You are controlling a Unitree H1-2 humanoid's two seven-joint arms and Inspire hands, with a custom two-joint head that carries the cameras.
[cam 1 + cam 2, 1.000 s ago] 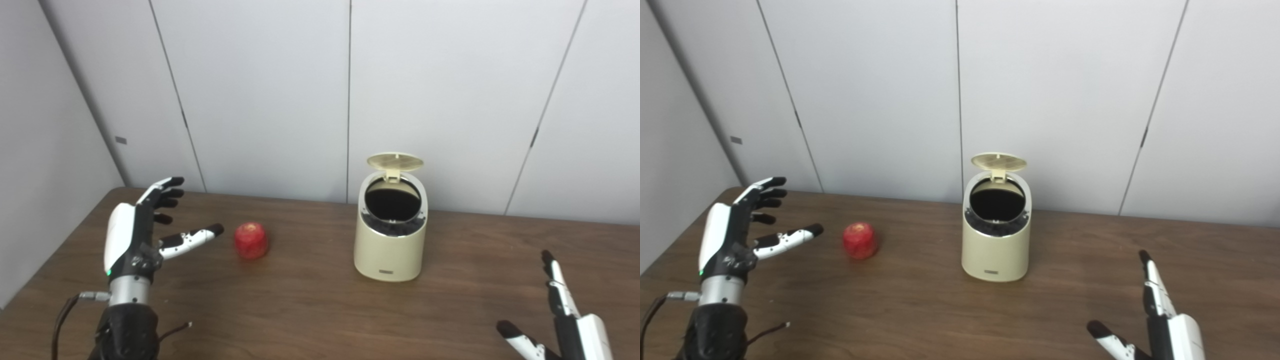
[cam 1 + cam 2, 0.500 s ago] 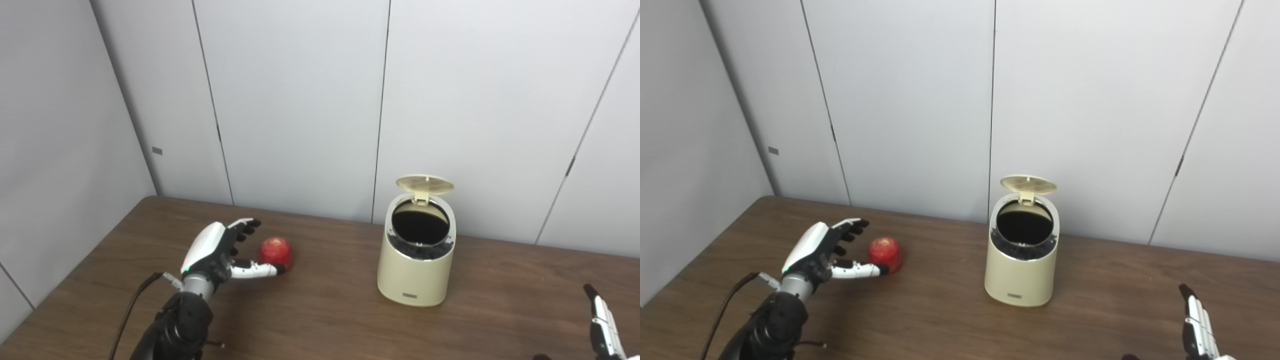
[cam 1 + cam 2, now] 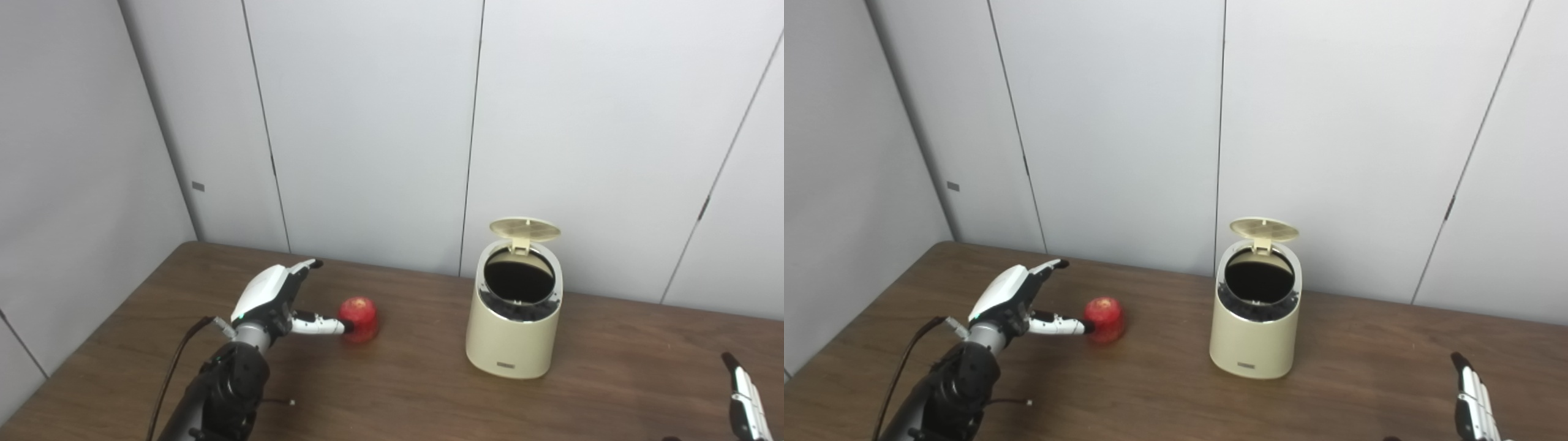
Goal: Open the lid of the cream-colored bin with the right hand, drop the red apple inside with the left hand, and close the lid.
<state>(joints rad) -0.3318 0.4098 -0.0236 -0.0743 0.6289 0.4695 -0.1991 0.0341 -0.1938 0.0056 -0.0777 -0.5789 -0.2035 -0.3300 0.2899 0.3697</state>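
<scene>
On the counter point(image 3: 398, 392), red apple point(image 3: 359, 317) sits left of the cream-colored bin point(image 3: 513, 331), lid point(image 3: 525, 228) up. My left hand point(image 3: 275, 300): fingers spread, thumb tip touching apple. Right hand point(image 3: 1473, 404) low, fingers straight, holding nothing

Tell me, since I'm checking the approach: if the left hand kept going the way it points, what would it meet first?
The red apple. The left hand is open, its thumb tip at or touching the apple's near side; contact is unclear.
</scene>
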